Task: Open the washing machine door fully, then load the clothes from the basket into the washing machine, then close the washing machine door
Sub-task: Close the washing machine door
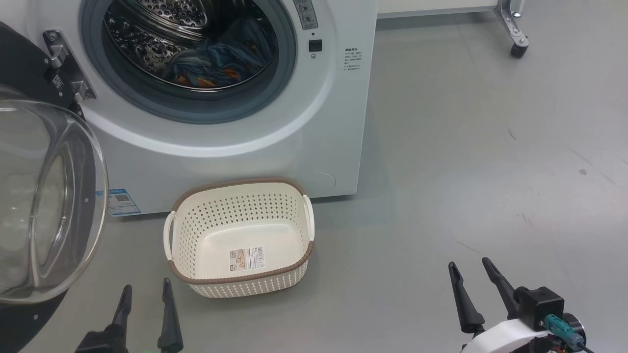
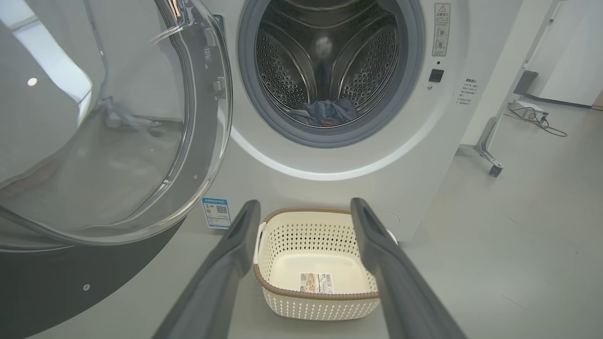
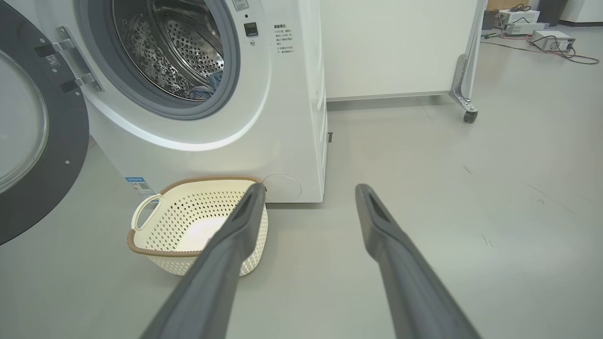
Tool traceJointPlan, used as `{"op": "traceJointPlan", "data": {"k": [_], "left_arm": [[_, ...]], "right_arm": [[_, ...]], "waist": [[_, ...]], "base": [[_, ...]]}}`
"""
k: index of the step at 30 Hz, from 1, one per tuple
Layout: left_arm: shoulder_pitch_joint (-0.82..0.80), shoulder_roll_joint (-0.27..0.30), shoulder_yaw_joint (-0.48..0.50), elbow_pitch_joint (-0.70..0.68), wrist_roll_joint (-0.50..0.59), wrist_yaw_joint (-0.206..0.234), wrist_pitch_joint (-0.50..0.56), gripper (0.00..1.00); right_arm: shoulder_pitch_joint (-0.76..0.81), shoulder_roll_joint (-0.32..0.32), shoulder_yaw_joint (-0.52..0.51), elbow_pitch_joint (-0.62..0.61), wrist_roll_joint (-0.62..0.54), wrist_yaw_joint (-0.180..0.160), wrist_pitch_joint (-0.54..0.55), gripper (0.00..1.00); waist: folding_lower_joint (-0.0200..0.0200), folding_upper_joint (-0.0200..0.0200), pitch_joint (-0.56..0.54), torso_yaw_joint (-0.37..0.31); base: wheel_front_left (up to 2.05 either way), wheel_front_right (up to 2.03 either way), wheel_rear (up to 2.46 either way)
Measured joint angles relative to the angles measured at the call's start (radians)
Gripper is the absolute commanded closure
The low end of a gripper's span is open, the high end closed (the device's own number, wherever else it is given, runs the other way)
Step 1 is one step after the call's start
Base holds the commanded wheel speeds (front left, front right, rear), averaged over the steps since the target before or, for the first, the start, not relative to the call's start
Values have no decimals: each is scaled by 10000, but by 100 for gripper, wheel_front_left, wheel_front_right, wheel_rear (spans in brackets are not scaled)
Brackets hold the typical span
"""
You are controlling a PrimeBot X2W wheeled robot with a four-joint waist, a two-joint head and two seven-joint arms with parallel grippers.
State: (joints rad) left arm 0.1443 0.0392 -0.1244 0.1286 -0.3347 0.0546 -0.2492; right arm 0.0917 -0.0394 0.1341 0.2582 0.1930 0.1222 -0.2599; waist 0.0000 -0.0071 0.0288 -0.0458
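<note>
Both the left gripper (image 1: pixel 147 284) and right gripper (image 1: pixel 468 262) hung open. A perforated cream basket (image 1: pixel 235 211) sat before the washing machine (image 1: pixel 245 157); crumpled blue clothes (image 1: pixel 221 61) lay in its steel drum (image 1: pixel 147 44), bulging glass door (image 1: pixel 49 196) wide.

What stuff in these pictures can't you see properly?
- Head view: the clothes lie heaped, partly behind the grey gasket, so they can't be counted.
- Head view: the washing machine door is cut off by the left edge.
- Head view: the label in the basket has print too small to read.
- Right wrist view: a finger of the right gripper hides part of the basket.
</note>
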Motion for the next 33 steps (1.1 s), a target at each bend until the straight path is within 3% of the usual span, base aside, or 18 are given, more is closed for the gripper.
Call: {"op": "traceJointPlan", "data": {"k": [23, 33], "left_arm": [[3, 4, -40, -29, 6, 2, 0, 0], [-3, 10, -337, 115, 19, 2, 0, 0]], "right_arm": [[0, 4, -36, 4, 0, 2, 0, 0], [3, 4, -303, 2, -2, 2, 0, 0]], "waist": [[0, 0, 7, 27], [0, 0, -154, 511]], "base": [[-11, 11, 0], [0, 0, 0]]}}
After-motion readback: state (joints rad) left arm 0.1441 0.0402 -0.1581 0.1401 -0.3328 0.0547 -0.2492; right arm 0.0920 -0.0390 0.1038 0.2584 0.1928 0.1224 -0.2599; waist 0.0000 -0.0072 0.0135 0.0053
